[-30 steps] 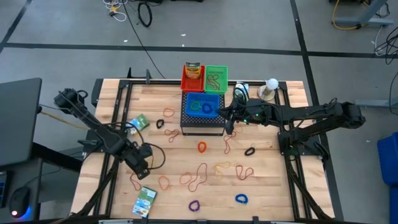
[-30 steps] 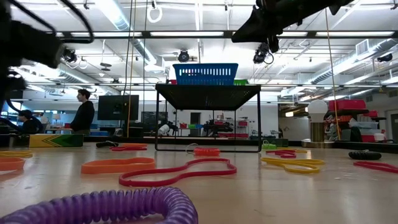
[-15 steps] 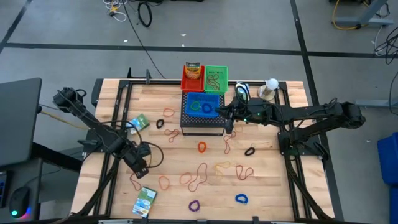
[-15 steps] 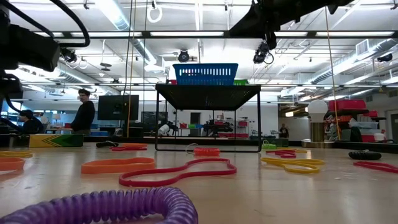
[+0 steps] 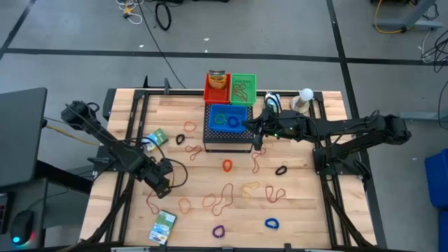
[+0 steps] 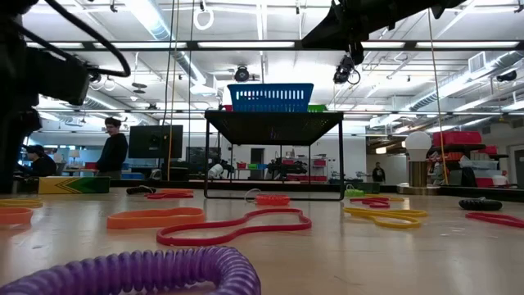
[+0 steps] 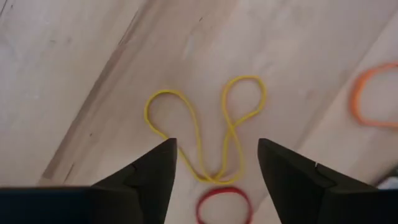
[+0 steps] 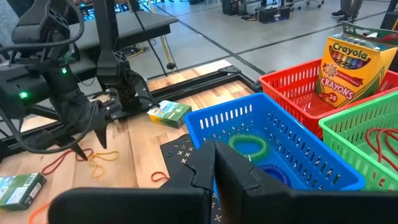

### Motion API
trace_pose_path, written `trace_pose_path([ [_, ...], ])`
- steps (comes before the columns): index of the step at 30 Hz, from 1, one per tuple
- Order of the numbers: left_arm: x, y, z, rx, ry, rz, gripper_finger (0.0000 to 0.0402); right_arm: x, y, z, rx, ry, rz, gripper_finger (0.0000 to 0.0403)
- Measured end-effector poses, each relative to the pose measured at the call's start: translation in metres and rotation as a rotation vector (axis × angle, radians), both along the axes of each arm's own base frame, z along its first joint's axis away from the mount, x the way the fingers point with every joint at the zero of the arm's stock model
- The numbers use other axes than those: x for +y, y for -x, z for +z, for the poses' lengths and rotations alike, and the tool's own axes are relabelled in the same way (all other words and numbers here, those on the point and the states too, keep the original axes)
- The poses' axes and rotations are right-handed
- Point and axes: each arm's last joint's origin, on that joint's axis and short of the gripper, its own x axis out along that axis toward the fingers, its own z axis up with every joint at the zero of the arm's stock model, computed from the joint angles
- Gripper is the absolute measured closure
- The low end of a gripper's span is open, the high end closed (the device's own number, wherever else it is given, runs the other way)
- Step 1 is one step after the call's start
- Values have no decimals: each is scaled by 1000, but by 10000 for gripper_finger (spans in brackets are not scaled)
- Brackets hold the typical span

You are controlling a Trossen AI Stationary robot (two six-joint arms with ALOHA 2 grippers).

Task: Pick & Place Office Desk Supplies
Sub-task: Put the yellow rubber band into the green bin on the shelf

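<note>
My left gripper [image 7: 214, 165] hovers open over the table's near-left part [image 5: 162, 183], pointing down. A thin yellow rubber band [image 7: 205, 124] lies flat on the wood between and ahead of its fingertips, with a small red band [image 7: 224, 208] just below them. Neither is touched. My right gripper [image 8: 214, 165] is shut and hangs above the right rim of the blue basket [image 5: 228, 119], which holds green and blue loops [image 8: 249, 148]. More bands and purple [image 5: 219, 230], blue [image 5: 271, 224] and black [image 5: 281, 169] loops lie scattered. Two green-white boxes [image 5: 158, 137] [image 5: 162, 225] lie at the left.
The blue basket sits on a black perforated stand [image 5: 227, 140]. Behind it stand a red basket [image 5: 216, 84] with a crayon box and a green basket [image 5: 243, 87] with bands. A white ball on a stand [image 5: 306, 94] is at the far right. People stand in the room beyond.
My left gripper has shifted a little toward the table's right, still open. The bands and boxes lie where they were.
</note>
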Motion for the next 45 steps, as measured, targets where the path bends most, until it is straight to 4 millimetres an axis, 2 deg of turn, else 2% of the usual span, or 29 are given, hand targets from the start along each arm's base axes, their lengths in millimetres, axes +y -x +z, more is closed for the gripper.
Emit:
trace_pose_path([
  [15,-7,-6,-26,156,-10,-62,188,0,0,0,-1,5,-13,382],
  [19,-7,-5,-26,167,-18,-63,231,0,0,0,0,6,-15,382],
  [24,-7,-4,-26,177,-19,-92,318,0,0,0,0,5,-15,382],
  [27,-7,-6,-16,176,-47,-143,369,0,0,0,0,5,-15,382],
  [29,-4,-7,-3,147,-98,-141,392,0,0,0,0,6,-15,382],
  [32,-3,-10,19,-9,-104,-138,396,0,0,0,-3,3,-16,382],
  [38,7,-2,56,-283,-103,-80,398,0,0,1,-16,1,-17,382],
  [45,24,7,87,-554,-154,16,398,0,0,1,-17,-9,-20,382],
])
